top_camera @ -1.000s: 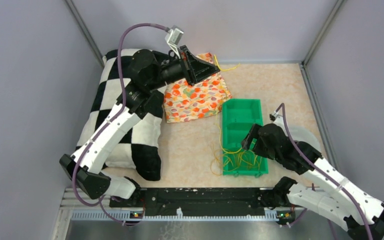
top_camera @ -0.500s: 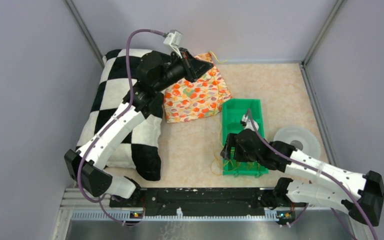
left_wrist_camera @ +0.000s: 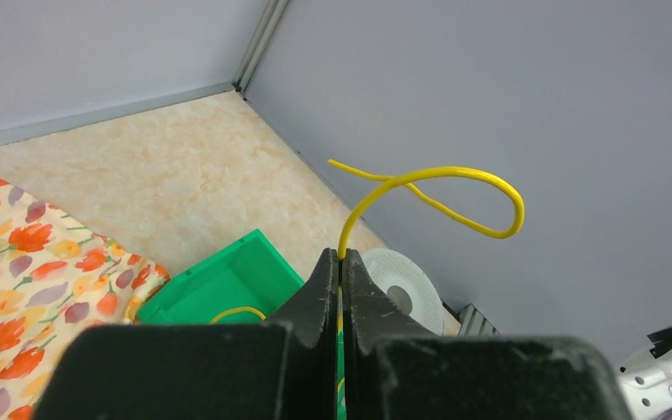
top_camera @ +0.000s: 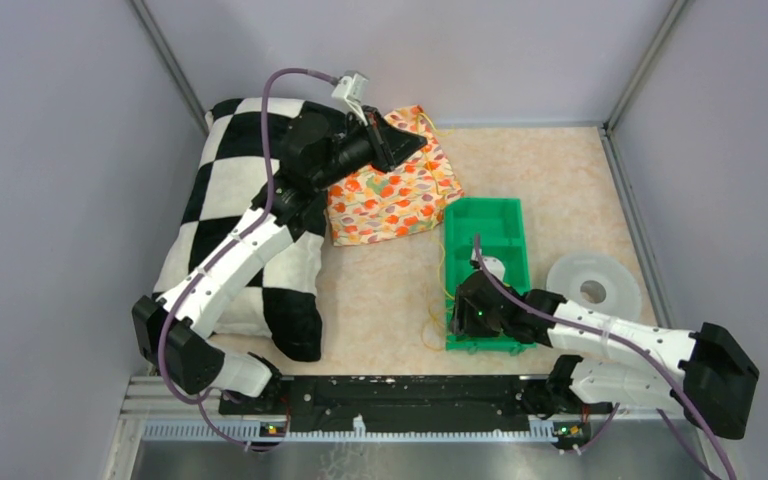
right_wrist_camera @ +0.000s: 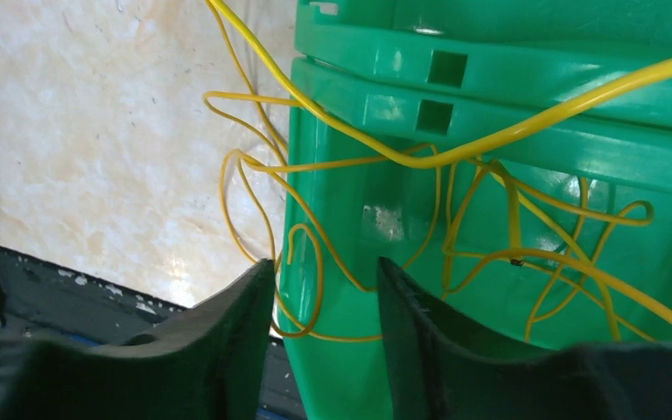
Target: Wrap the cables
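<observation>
Cables (right_wrist_camera: pixel 507 133): yellow loops tangled in near end of green bin (top_camera: pixel 485 225), spilling over its left wall onto desk (top_camera: pixel 380 290).
Right tool (right_wrist_camera: pixel 324 289): half-open, empty, loops directly ahead; nearer arm.
Left tool (left_wrist_camera: pixel 341 255): clamped on one cable end, raised well apart.

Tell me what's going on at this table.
It's a wrapping job on a tangle of yellow cables. The left gripper is shut on one strand, holding it up above the flowered cloth. The right gripper hangs open over the near end of the green bin, where loose loops lie.
</observation>
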Motion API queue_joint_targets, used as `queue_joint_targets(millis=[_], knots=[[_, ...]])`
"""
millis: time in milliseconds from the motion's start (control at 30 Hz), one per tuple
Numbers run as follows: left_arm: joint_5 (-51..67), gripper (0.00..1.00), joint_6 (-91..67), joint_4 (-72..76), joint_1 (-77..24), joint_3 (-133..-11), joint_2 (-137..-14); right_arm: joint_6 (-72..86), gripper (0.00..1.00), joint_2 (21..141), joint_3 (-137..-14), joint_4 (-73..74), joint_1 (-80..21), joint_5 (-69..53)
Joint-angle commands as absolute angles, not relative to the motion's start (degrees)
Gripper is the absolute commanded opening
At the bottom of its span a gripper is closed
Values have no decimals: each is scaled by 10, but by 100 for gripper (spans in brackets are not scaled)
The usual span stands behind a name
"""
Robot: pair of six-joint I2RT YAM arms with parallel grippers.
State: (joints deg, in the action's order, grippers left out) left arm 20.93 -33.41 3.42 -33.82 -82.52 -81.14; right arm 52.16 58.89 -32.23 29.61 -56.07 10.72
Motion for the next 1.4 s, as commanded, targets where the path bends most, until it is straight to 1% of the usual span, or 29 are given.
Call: queue_joint_targets(millis=[0, 200, 233, 267, 433, 633, 833, 933, 1100, 1367], knots=[[222, 0, -344, 81, -337, -818, -788, 530, 39, 579, -314, 265, -556, 106], [227, 0, -350, 89, -337, -809, -787, 536, 10, 570, -310, 270, -553, 112], [227, 0, -351, 90, -337, -807, -787, 536, 3, 565, -312, 274, -554, 115], [227, 0, -351, 91, -337, -805, -786, 536, 0, 560, -315, 280, -554, 119], [222, 0, -346, 87, -337, -803, -782, 528, 0, 507, -369, 362, -554, 169], [205, 0, -335, 80, -336, -803, -780, 516, 0, 426, -476, 493, -550, 263], [194, 0, -331, 75, -327, -808, -782, 514, 0, 384, -579, 613, -549, 334], [193, 0, -329, 75, -322, -816, -783, 517, 0, 365, -611, 657, -549, 367], [197, 0, -328, 77, -319, -834, -788, 542, 0, 367, -585, 688, -549, 382], [235, 0, -353, 96, -319, -853, -783, 596, 0, 408, -459, 605, -549, 309]])
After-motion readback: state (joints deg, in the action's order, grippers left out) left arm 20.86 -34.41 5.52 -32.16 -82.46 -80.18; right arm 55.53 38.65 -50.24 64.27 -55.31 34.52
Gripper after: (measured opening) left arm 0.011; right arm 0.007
